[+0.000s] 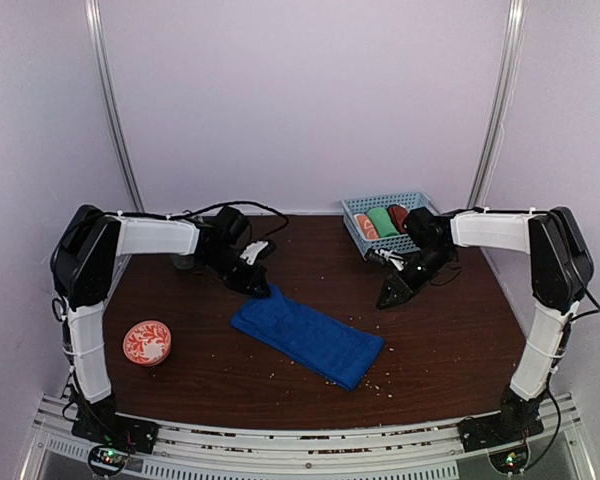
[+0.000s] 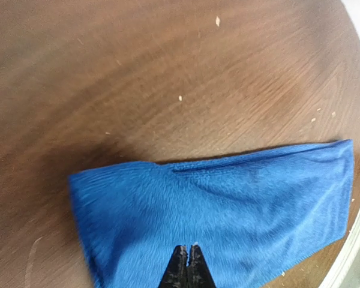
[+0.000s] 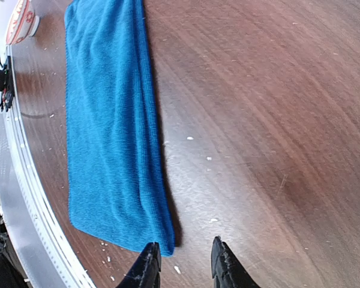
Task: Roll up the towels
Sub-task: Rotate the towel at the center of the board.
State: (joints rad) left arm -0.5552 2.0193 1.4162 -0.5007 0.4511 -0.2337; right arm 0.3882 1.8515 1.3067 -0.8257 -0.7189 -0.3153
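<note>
The blue towel [image 1: 305,337] is lying flat and unrolled as a long rectangle, slanting across the middle of the dark wooden table [image 1: 450,330]. Its cloth is showing a fine, soft ribbed pile, and a long fold is running down its length. The table's grain is sweeping in broad curves, and pale crumbs are dotting it.

The left gripper [image 1: 258,288] is hanging over the towel's far left corner. Its black, pointed fingers [image 2: 180,267] are pressing together over the blue cloth; whether any cloth is caught between them cannot be told.

The right gripper [image 1: 392,296] is hovering near the table's right side, apart from the towel. Its pointed black fingers [image 3: 225,264] are standing apart with bare wood showing between them, one tip just beside the towel's corner in the right wrist view.

Behind the right gripper a blue plastic lattice basket [image 1: 388,197] is holding three stubby rolls side by side: an orange-and-white one [image 1: 366,227], a green one [image 1: 383,221] and the rust-brown towel [image 1: 398,215]. A round red-and-white patterned bowl [image 1: 146,342] is sitting near the left front.
</note>
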